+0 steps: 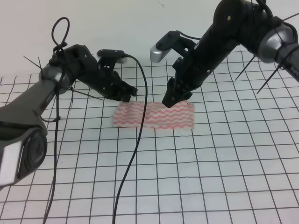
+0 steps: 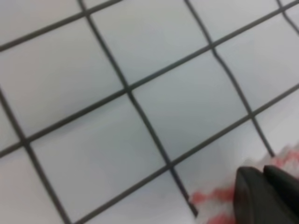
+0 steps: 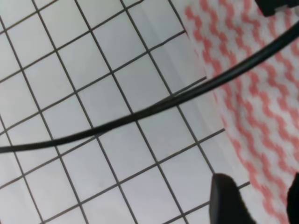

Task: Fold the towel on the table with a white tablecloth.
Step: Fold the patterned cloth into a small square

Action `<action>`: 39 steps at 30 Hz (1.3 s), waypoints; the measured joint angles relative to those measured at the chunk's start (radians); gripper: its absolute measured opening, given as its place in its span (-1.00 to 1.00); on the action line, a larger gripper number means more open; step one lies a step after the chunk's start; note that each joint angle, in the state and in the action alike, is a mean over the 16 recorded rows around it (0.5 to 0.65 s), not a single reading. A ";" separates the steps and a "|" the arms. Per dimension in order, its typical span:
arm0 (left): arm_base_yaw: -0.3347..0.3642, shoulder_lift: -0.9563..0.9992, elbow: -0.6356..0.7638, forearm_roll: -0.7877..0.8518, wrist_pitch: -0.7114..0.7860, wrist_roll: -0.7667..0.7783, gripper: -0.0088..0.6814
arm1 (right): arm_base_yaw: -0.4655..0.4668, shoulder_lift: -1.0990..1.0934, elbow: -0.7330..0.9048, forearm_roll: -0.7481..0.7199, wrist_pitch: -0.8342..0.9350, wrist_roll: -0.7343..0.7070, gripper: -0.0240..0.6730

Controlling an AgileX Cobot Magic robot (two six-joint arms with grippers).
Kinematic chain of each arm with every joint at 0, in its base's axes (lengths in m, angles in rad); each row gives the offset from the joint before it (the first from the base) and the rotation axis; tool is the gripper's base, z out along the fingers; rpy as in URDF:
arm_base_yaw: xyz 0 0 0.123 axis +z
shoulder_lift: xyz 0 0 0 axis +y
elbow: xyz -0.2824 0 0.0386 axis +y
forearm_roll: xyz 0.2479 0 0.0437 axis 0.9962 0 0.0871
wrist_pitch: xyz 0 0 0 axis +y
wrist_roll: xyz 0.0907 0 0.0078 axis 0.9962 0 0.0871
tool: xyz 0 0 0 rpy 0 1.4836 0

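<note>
The towel (image 1: 154, 116), white with pink-red wavy stripes, lies flat on the white tablecloth (image 1: 210, 177) that covers the table. My left gripper (image 1: 131, 95) is at the towel's far left corner. In the left wrist view its fingertips (image 2: 266, 196) are pressed together, with towel (image 2: 210, 200) showing at both sides of them, so it looks shut on the cloth's edge. My right gripper (image 1: 169, 103) is raised over the towel's near edge, right of the middle. It is open, and its fingers (image 3: 229, 200) are above the striped cloth (image 3: 252, 107).
A black cable (image 1: 140, 121) hangs from the left arm, crosses in front of the towel's left half and runs to the table's front edge. It also cuts across the right wrist view as a cable (image 3: 154, 109). A plain white wall (image 1: 140, 18) stands behind the table.
</note>
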 joint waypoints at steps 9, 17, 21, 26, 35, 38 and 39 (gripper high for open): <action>0.000 0.006 -0.016 -0.041 -0.020 0.027 -0.97 | 0.000 0.000 0.000 0.000 0.000 0.002 -0.13; 0.001 0.007 -0.027 -0.018 -0.020 0.027 -0.92 | 0.000 0.000 0.000 0.000 0.000 0.004 -0.13; 0.001 0.005 -0.026 -0.010 -0.012 0.024 -0.71 | 0.000 0.000 0.000 -0.007 0.000 0.011 -0.13; 0.003 -0.014 -0.026 -0.007 0.013 0.022 -0.40 | -0.005 0.000 0.000 -0.051 -0.020 0.035 -0.12; 0.023 -0.110 -0.026 -0.039 0.158 0.013 -0.30 | -0.056 0.009 0.000 -0.147 -0.119 0.065 -0.12; 0.033 -0.145 -0.026 -0.055 0.226 0.009 -0.49 | -0.078 0.025 0.000 -0.165 -0.156 0.049 -0.12; 0.036 -0.156 -0.026 -0.061 0.248 0.007 -0.56 | -0.085 0.032 0.000 -0.166 -0.167 0.038 -0.12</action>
